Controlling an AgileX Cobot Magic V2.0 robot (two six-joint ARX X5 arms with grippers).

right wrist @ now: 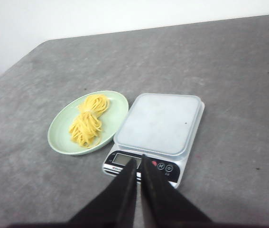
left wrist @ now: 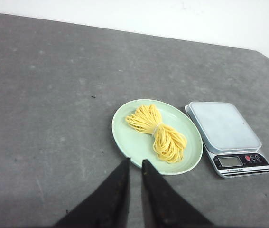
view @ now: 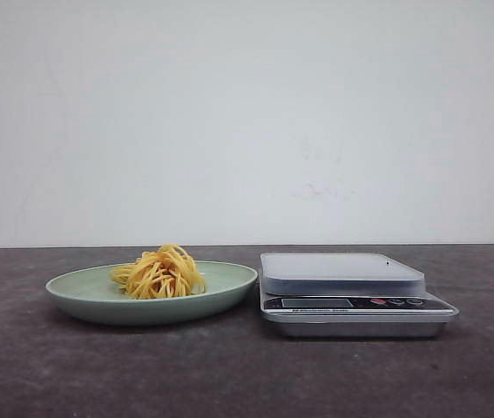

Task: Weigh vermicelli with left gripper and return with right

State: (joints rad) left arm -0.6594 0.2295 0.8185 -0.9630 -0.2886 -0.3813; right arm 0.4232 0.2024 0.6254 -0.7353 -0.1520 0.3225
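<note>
- Left wrist view: my left gripper (left wrist: 134, 164) hovers nearest, fingers nearly together, holding nothing.
- Just beyond lies the vermicelli (left wrist: 156, 131) on the green plate (left wrist: 122, 137), untouched.
- I judge weighing hasn't begun; next I must open, descend, grasp.
- Farther: the scale (left wrist: 225, 135). My right gripper (right wrist: 138, 161) is narrowed, empty.

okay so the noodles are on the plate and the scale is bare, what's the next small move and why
Probably open the left gripper and bring it down over the vermicelli. The bundle lies on the green plate, the scale platform beside it is bare, and both grippers hang back from the objects with jaws nearly together, the right gripper too.
</note>
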